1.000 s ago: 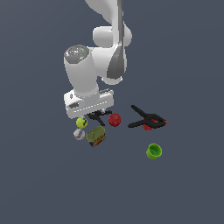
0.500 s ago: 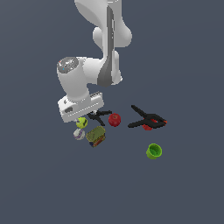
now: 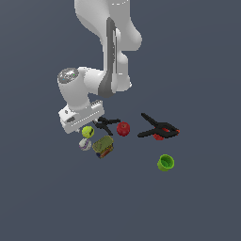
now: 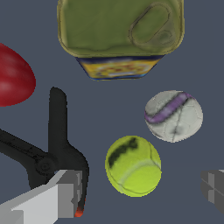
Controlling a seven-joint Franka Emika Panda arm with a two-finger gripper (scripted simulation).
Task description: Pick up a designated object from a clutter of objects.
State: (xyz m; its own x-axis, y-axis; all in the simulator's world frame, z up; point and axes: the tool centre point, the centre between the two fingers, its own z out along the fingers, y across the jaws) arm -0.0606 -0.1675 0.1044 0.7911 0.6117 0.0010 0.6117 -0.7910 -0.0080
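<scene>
progress: approach looks mostly done, grasp not started. gripper (image 4: 138, 197) sits low over the clutter with the ball (image 4: 133, 165) between its two fingers (image 4: 57, 192), jaws spread wide, wider than the ball, holding nothing. no contact visible on either side. left to do, by my read: drop the last bit, close on the ball, lift clear.

ball position, all relative to the can (image 4: 120, 37): ball is near it, on the side toward the arm's hand, not touching. white ball (image 4: 173, 116) with a purple stripe sits between can and ball, offset to one side, just beside the ball with a thin gap. near clamp (image 4: 46, 148) lies on the ball's other side, its black handle close to one finger; that finger's tip looks right at the clamp's red end, can't tell if touching. apple (image 4: 15, 81) is further out past the clamp.

in the exterior view: ball (image 3: 87, 132) just up-left of the can (image 3: 103, 146), white ball (image 3: 85, 144) at the can's left, near clamp (image 3: 106, 124) and apple (image 3: 123, 128) above-right of it, second clamp (image 3: 158, 129) and cup (image 3: 165, 163) well off to the right, out of the way.

surface: flat plain dark grey-blue floor (image 3: 197, 207), no edges, walls or other fixtures in view. room to close is tight on the clamp side, ok on the white ball side.
</scene>
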